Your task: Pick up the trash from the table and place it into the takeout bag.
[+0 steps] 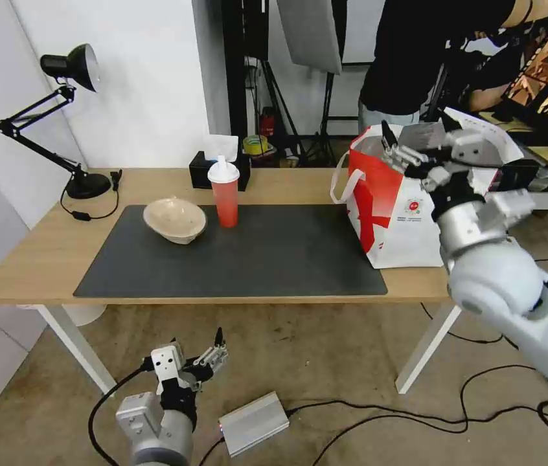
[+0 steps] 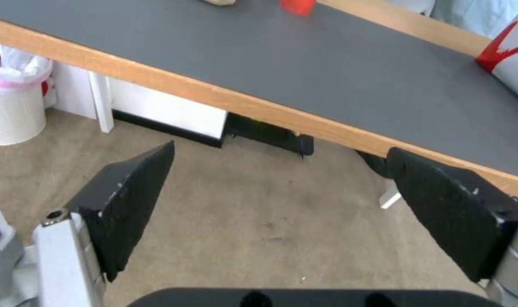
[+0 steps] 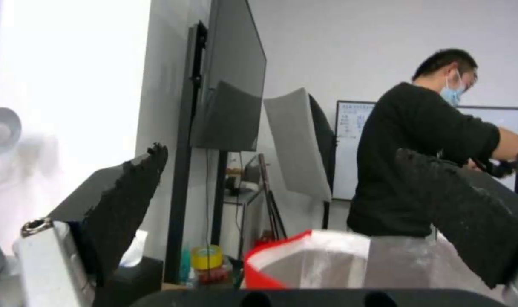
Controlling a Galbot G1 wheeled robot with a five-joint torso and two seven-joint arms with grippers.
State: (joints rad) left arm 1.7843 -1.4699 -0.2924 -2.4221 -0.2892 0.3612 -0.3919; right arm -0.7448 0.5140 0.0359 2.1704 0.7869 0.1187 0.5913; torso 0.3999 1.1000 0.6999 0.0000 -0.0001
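Overhead, the right gripper (image 1: 396,144) hovers, fingers apart and empty, above the takeout bag (image 1: 394,213); the red drink cup (image 1: 225,192) and beige pulp bowl (image 1: 175,220) sit on the mat (image 1: 274,259). Left wrist: the left gripper (image 2: 282,192) (fingers spread) hangs in front of the table (image 2: 214,96). Right wrist: foil lining under parted pads.

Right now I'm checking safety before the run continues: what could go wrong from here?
The open right gripper hangs above the mouth of the boxy white takeout bag with a red side panel; lowering, it might catch the rim or a handle and tip the bag. The tall red drink cup with a white domed lid stands close to the beige shallow paper-pulp bowl, so reaching for one may knock the other. The left gripper waits open in front of the table's edge.
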